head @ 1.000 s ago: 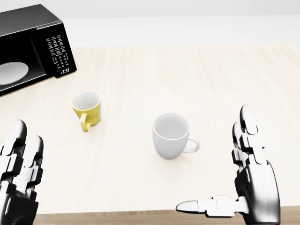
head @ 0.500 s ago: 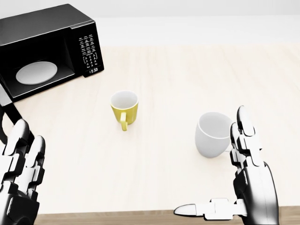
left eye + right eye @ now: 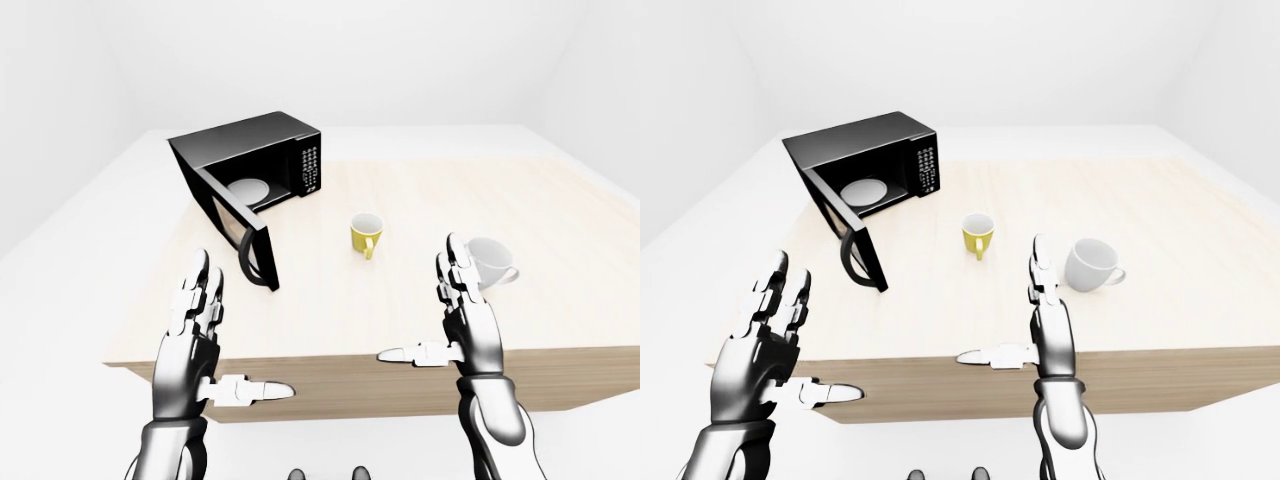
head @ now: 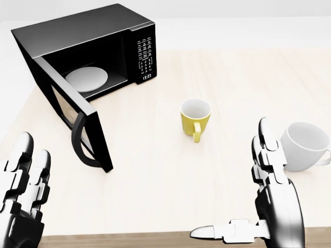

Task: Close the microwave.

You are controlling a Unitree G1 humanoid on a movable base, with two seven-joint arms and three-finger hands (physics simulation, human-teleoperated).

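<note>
The black microwave (image 4: pixel 88 31) stands at the upper left of the head view on a light wooden table (image 4: pixel 155 196). Its door (image 4: pixel 77 121) hangs wide open, swung out toward the view's bottom, with the curved handle (image 4: pixel 83 147) at its free end. A white turntable plate (image 4: pixel 87 77) shows inside. My left hand (image 3: pixel 225 335) hovers open at the table's near edge, below and left of the door, apart from it. My right hand (image 3: pixel 430 315) is open too, thumb spread, at the lower right, holding nothing.
A yellow mug (image 4: pixel 195 118) stands upright right of the door. A white mug (image 4: pixel 305 146) sits just beyond my right hand's fingertips (image 4: pixel 265 129). The table's near edge (image 4: pixel 129 238) runs along the bottom of the head view.
The whole picture has slid rightward, so the camera has moved left. The microwave and its open door are now fully in view. Both hands keep their pose.
</note>
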